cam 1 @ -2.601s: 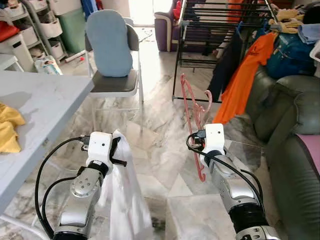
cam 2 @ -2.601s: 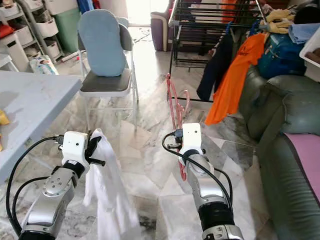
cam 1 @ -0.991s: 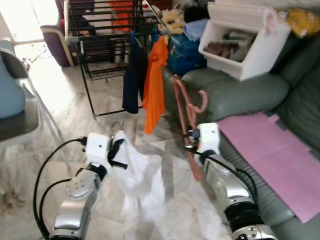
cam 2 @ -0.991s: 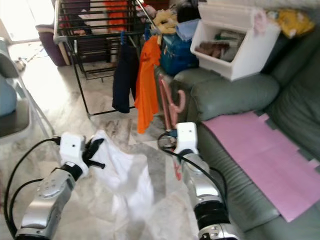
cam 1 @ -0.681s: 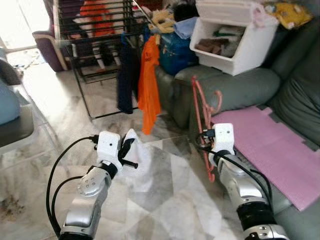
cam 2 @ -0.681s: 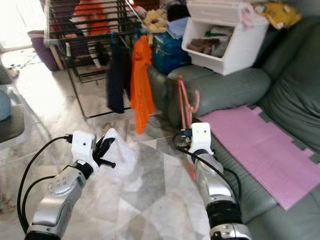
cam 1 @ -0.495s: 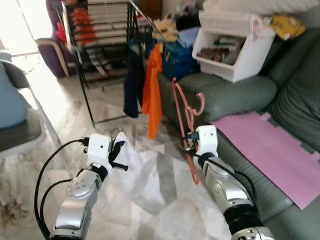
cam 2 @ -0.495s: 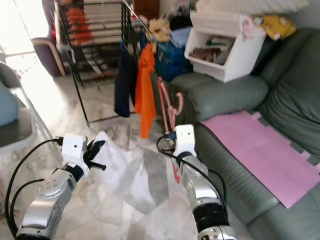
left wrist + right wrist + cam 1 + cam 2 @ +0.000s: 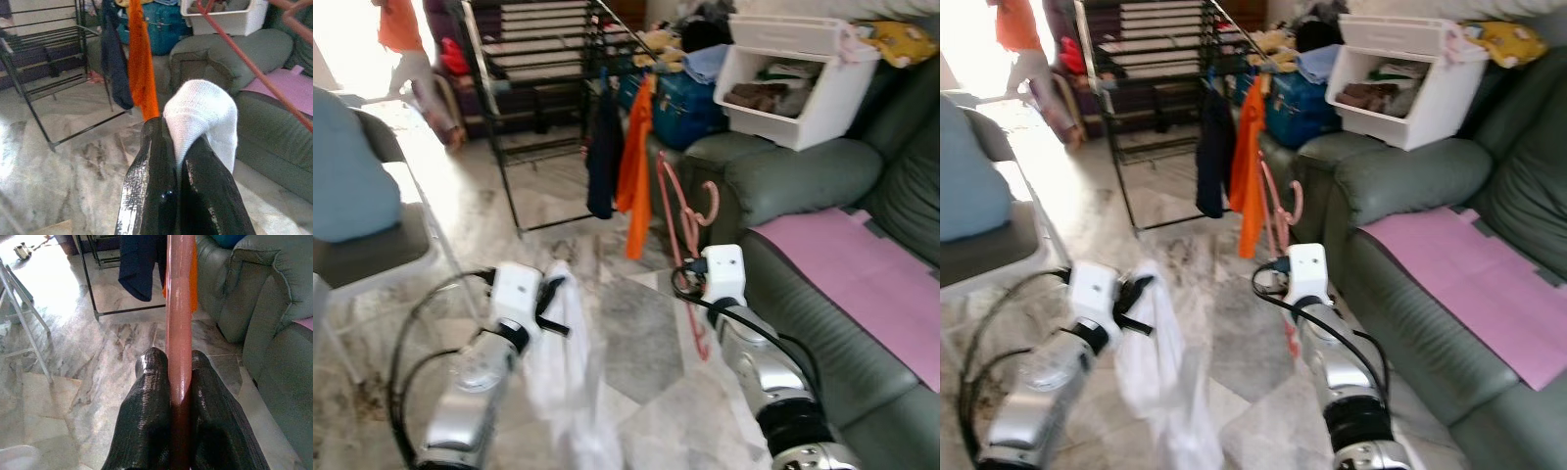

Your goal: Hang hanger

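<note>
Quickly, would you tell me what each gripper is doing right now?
Left gripper: shut on the white cloth.
Right gripper: shut on the pink hanger.

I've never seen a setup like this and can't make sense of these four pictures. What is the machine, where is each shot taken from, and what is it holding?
It is a walking humanoid robot with two silver arms. Two pictures come from cameras on its head, looking down at its arms; the other two come from a camera on each wrist, looking along the black fingers. The left gripper is shut on a white garment. The right gripper is shut on a pink hanger. Ahead stand a black drying rack with an orange shirt, and a green sofa on its right.
</note>
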Motion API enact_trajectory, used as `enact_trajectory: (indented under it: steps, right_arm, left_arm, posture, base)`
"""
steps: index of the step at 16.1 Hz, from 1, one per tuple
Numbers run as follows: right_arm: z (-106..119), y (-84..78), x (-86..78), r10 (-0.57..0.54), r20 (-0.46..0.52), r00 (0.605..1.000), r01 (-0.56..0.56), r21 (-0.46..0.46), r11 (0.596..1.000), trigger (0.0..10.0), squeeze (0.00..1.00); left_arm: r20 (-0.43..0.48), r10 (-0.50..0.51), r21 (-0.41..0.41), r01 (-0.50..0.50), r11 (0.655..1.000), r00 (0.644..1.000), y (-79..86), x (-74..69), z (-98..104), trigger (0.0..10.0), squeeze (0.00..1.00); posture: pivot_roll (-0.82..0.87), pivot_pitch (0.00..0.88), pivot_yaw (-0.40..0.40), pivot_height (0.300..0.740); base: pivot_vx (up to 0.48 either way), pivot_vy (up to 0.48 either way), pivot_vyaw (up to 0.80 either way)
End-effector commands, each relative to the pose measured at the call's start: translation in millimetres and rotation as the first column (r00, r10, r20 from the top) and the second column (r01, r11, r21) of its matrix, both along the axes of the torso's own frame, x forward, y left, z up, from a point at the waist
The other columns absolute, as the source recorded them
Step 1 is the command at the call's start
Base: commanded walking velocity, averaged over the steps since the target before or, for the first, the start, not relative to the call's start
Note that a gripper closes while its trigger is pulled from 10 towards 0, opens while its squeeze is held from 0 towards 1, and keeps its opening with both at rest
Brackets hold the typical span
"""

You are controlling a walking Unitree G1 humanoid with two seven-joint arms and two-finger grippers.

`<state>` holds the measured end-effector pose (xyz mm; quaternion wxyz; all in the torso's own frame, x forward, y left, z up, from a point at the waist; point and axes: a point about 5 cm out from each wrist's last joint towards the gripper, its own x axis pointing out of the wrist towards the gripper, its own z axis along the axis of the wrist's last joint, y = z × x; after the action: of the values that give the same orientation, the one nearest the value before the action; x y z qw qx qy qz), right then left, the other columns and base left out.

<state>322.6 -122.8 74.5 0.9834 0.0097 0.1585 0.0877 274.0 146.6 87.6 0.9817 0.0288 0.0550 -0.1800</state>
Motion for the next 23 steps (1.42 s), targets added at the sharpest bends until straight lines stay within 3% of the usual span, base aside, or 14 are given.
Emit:
enact_trajectory:
  steps: [1,5,7,8,9,10,11,12,14,15,17,18,19,23]
  right_arm:
    - [8,-4.0,4.8,-0.011,0.030,0.999,0.011,0.000,1.000,10.0,0.00]
    - [6,-11.9,2.1,0.090,-0.015,0.996,-0.091,-0.054,0.994,10.0,0.00]
    - [6,-28.7,1.6,0.201,-0.078,0.977,-0.210,-0.132,0.969,10.0,0.00]
    - [12,-45.1,6.8,0.194,-0.082,0.978,-0.205,-0.163,0.965,10.0,0.00]
    - [18,-67.8,13.7,0.179,-0.110,0.978,-0.199,-0.206,0.958,10.0,0.00]
    - [22,-72.8,16.0,0.187,-0.113,0.976,-0.208,-0.220,0.953,10.0,0.00]
    - [26,-77.6,18.5,0.200,-0.113,0.973,-0.222,-0.235,0.946,10.0,0.00]
    - [36,-82.0,21.7,0.247,-0.110,0.963,-0.267,-0.246,0.932,10.0,0.00]
    - [44,-83.5,20.2,0.322,-0.126,0.938,-0.344,-0.241,0.907,10.0,0.00]
    - [44,-83.5,19.7,0.334,-0.131,0.933,-0.357,-0.235,0.904,10.0,0.00]
    - [42,-81.2,8.2,0.476,-0.189,0.859,-0.509,-0.208,0.835,10.0,0.00]
    - [43,-81.5,5.9,0.500,-0.200,0.843,-0.535,-0.201,0.821,10.0,0.00]
    - [47,-83.6,0.7,0.562,-0.224,0.796,-0.600,-0.175,0.780,10.0,0.00]
    - [55,-90.6,-13.6,0.688,-0.275,0.671,-0.735,-0.121,0.668,10.0,0.00]
  left_arm:
    - [0.065,-0.023,0.011,0.023,1.000,0.998,-4.2,3.4,12,10.0,0.00]
    - [0.171,-0.096,0.137,0.073,0.988,0.981,2.4,15.5,30,10.0,0.00]
    - [0.180,-0.261,0.317,0.195,0.928,0.948,8.8,26.0,38,10.0,0.00]
    - [0.144,-0.372,0.434,0.279,0.857,0.917,13.3,30.9,40,10.0,0.00]
    - [0.042,-0.518,0.581,0.401,0.708,0.854,20.4,37.6,42,10.0,0.00]
    - [0.006,-0.552,0.649,0.417,0.637,0.834,23.4,41.7,43,10.0,0.00]
    - [-0.030,-0.570,0.741,0.401,0.539,0.821,27.8,48.9,45,10.0,0.00]
    - [0.012,-0.543,0.860,0.269,0.435,0.839,35.2,69.5,59,10.0,0.00]
    - [0.139,-0.534,0.932,0.073,0.356,0.834,34.7,88.3,80,10.0,0.00]
    - [0.152,-0.539,0.938,0.051,0.344,0.829,34.5,90.0,82,10.0,0.00]
    - [0.181,-0.546,0.941,0.018,0.339,0.818,31.9,96.5,87,10.0,0.00]
    - [0.185,-0.554,0.942,0.014,0.335,0.812,30.6,96.9,87,10.0,0.00]
    - [0.175,-0.584,0.953,0.013,0.304,0.793,26.7,97.7,83,10.0,0.00]
    - [0.168,-0.614,0.963,0.005,0.269,0.772,23.5,97.4,75,10.0,0.00]
  posture:
    - [-0.04,0.000,0.002,0.740]
    - [-0.04,0.000,-0.004,0.740]
    - [-0.05,0.000,-0.011,0.740]
    - [-0.05,0.000,-0.009,0.740]
    - [-0.06,0.000,-0.003,0.740]
    - [-0.06,0.000,-0.001,0.740]
    - [-0.06,0.000,0.008,0.740]
    - [-0.07,0.000,0.015,0.740]
    - [-0.08,0.000,0.023,0.740]
    - [-0.08,0.000,0.023,0.740]
    - [-0.09,0.000,0.028,0.740]
    - [-0.10,0.000,0.031,0.740]
    - [-0.10,0.000,0.034,0.740]
    - [-0.10,0.000,0.037,0.740]
  base:
    - [0.000,0.000,0.00]
    - [0.000,0.000,0.00]
    - [0.000,0.000,0.00]
    - [0.000,0.000,0.00]
    - [0.000,0.000,0.00]
    - [0.000,0.000,0.00]
    - [0.000,0.000,0.00]
    - [0.000,0.000,0.00]
    - [0.000,0.000,0.00]
    - [0.000,0.000,0.00]
    - [0.000,0.000,0.00]
    - [0.000,0.000,0.00]
    - [0.000,0.000,0.00]
    - [0.000,0.000,0.00]
